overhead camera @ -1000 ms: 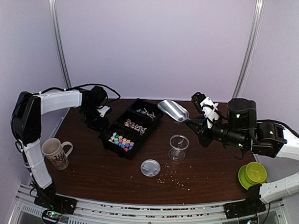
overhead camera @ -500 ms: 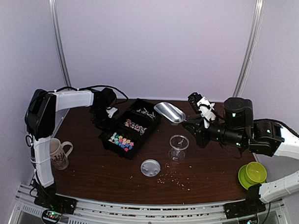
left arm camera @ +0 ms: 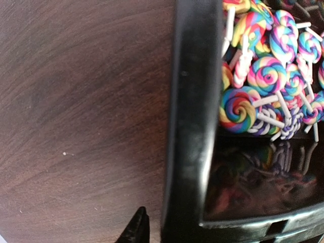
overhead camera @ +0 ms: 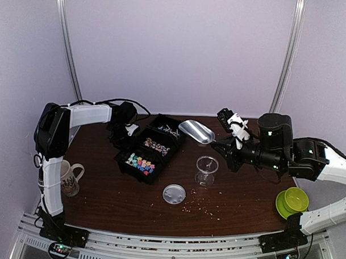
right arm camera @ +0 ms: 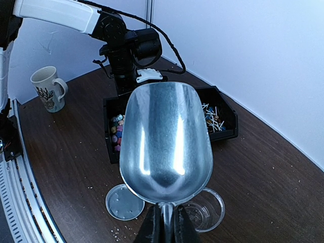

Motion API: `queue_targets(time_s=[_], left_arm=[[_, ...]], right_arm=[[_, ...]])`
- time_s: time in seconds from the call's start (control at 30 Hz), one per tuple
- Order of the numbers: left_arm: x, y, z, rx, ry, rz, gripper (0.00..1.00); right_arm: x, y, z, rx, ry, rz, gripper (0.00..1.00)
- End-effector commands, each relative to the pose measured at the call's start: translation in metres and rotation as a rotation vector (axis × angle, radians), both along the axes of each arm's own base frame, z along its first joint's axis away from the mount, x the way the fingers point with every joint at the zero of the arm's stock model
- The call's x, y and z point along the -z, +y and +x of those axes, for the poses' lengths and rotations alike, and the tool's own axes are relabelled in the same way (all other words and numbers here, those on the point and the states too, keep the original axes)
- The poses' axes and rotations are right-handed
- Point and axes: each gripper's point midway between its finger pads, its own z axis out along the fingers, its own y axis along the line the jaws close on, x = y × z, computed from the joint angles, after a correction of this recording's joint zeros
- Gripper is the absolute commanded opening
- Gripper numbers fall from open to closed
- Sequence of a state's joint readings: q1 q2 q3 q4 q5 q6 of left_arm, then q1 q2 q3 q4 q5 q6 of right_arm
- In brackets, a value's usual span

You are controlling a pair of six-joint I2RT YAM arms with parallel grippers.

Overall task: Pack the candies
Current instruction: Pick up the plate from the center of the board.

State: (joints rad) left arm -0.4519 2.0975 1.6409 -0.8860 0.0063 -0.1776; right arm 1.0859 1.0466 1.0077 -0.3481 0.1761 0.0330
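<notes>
Far left, mug (overhead camera: 66, 177) on the tabletop (overhead camera: 102, 204). Left end effector (overhead camera: 127, 135) low at the tray (left arm camera: 190, 126) wall, one fingertip (left arm camera: 134, 229) just outside it; partly open. Candies (overhead camera: 140, 162) in the tray's near compartment. Lid (overhead camera: 174, 194) and cup (overhead camera: 206, 169) mid-tabletop. Right end effector (right arm camera: 162, 230) pinched tight on the scoop (right arm camera: 164, 139) handle, held aloft.

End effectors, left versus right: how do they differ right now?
The right end effector is shut on the handle of the empty metal scoop; whether the left end effector grips anything I can't tell. The right one hangs raised near the clear cup; the left sits low beside the outer wall of the black tray.
</notes>
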Motion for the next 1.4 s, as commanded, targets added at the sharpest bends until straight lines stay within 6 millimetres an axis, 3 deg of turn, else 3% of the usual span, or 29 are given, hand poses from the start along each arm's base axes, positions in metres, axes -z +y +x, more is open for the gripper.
queue_targets(time_s=[0.0,0.1,0.3,0.53,0.63,0.8,1.1,1.37], left_arm=[[0.006,-0.001,-0.003,0.012,0.016,-0.001,0.24],[0.009,-0.001,-0.008,0.010,0.033,-0.008,0.21],[0.006,0.001,-0.017,-0.008,0.034,-0.027,0.29],[0.002,0.006,-0.023,-0.022,0.023,-0.027,0.24],[-0.003,0.007,-0.027,-0.025,0.016,-0.036,0.21],[-0.009,0.006,-0.032,-0.035,0.001,-0.063,0.03],[-0.033,-0.010,-0.038,-0.026,-0.036,-0.199,0.00],[-0.057,-0.031,-0.055,-0.006,-0.054,-0.391,0.00]], right_arm=[[-0.016,0.001,0.001,-0.004,-0.012,0.040,0.00],[-0.016,0.000,0.001,0.000,-0.013,0.038,0.00],[-0.018,-0.002,0.001,0.005,-0.018,0.044,0.00],[-0.013,0.002,0.001,-0.002,-0.009,0.039,0.00],[-0.013,0.002,0.001,-0.002,-0.009,0.037,0.00],[-0.014,0.003,0.001,-0.006,-0.009,0.035,0.00],[-0.011,0.006,0.001,-0.016,0.017,-0.023,0.00],[-0.016,0.003,0.003,0.003,0.025,-0.042,0.00]])
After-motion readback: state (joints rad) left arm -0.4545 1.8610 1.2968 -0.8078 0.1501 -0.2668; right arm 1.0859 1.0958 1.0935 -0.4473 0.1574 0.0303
